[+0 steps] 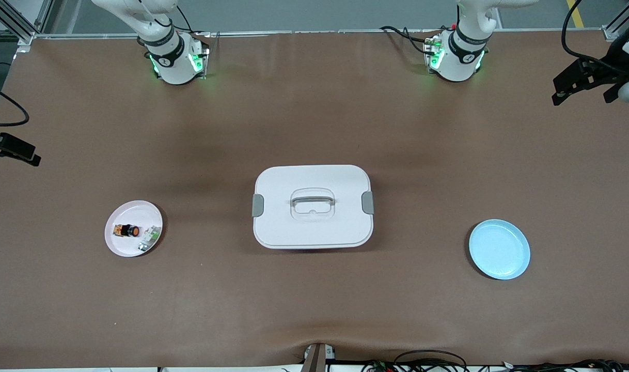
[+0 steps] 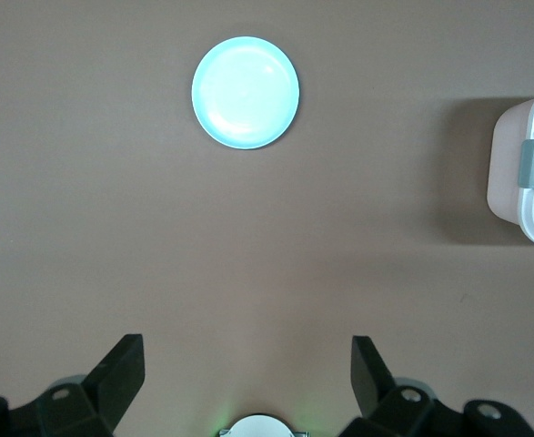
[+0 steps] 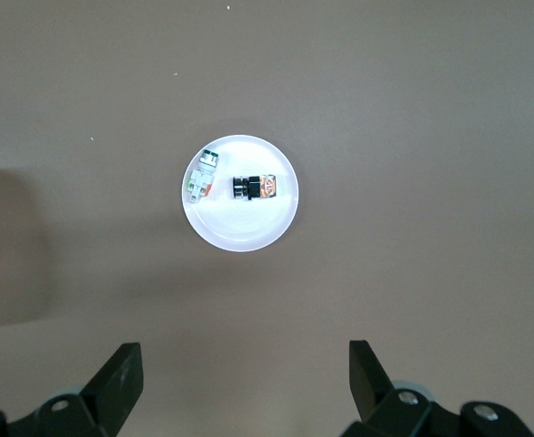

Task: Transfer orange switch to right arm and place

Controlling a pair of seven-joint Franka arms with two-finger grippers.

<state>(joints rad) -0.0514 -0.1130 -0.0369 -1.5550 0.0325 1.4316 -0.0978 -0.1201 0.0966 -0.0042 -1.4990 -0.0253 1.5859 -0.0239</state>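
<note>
Front view: your orange switch (image 1: 127, 230) lies on the pink plate (image 1: 119, 246), lower left of frame, beside a small white-green part (image 1: 148, 239) — blue plate (image 1: 499, 249), lower right, holds nothing; lidded white box (image 1: 313, 206) mid-counter. As placed, the switch needs no further move.

Left wrist view: left gripper (image 2: 246, 375) fingers wide, empty.

Right wrist view: right gripper (image 3: 246, 375) fingers wide — off to the side of the pink plate.

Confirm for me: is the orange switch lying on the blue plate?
No, the orange switch lies on the pink plate toward the right arm's end; the blue plate holds nothing.
</note>
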